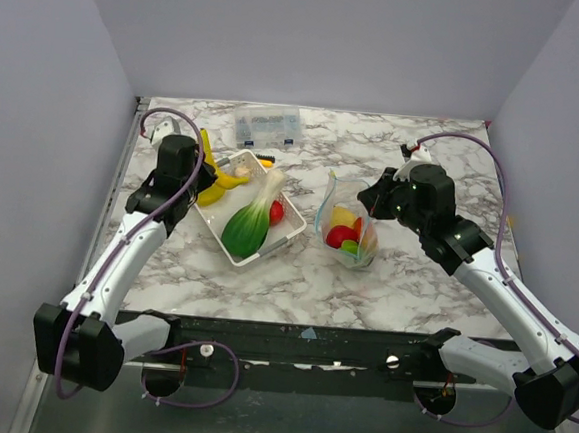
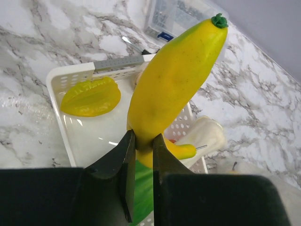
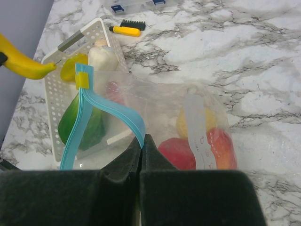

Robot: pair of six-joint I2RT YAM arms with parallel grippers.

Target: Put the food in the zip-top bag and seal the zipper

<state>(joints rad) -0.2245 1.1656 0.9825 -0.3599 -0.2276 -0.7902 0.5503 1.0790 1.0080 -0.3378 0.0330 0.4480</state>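
My left gripper (image 2: 143, 139) is shut around the middle of a yellow banana (image 2: 176, 80) and holds it upright over the far left corner of the white tray (image 2: 57, 110). In the top view the left gripper (image 1: 195, 174) is at the tray's left side. My right gripper (image 3: 142, 139) is shut on the blue zipper (image 3: 117, 113) of the zip-top bag (image 1: 347, 221). The bag stands with its mouth open at the table's middle. Red (image 3: 178, 153), yellow (image 3: 183, 123) and orange (image 3: 221, 147) food lie in it. A green leafy vegetable (image 1: 247, 225) and a red piece (image 1: 277, 212) lie in the tray.
A yellow star fruit (image 2: 91, 96) lies in the tray's far end. A clear box with blue labels (image 1: 267, 124) stands at the back. A yellow-handled brush (image 3: 126, 29) lies between the box and the tray. Grey walls close the table on three sides.
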